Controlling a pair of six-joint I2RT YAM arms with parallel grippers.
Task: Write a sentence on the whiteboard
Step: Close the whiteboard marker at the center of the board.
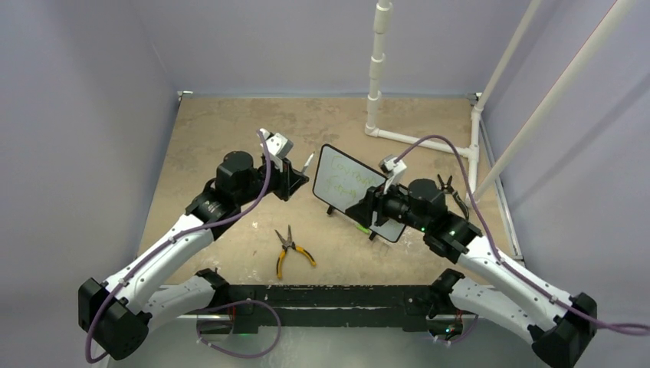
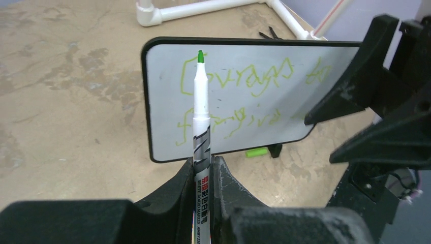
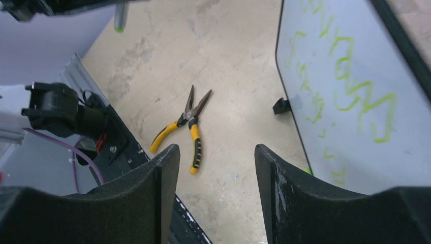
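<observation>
Two rows of faint green scrawl (image 2: 234, 81) cover small black-framed whiteboard (image 2: 162, 76), standing mid-table. Left claw (image 2: 203, 170) clamps green-tipped white marker (image 2: 202, 109), aimed boardward for writing. Right claw (image 3: 217, 152) open, empty, beside board.

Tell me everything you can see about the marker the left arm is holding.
The marker is a slim white pen with grey-black print on its barrel and a bare green tip. The left end effector is shut on its lower barrel, aiming it at the whiteboard. From above, the tip looks just clear of the board.
</observation>
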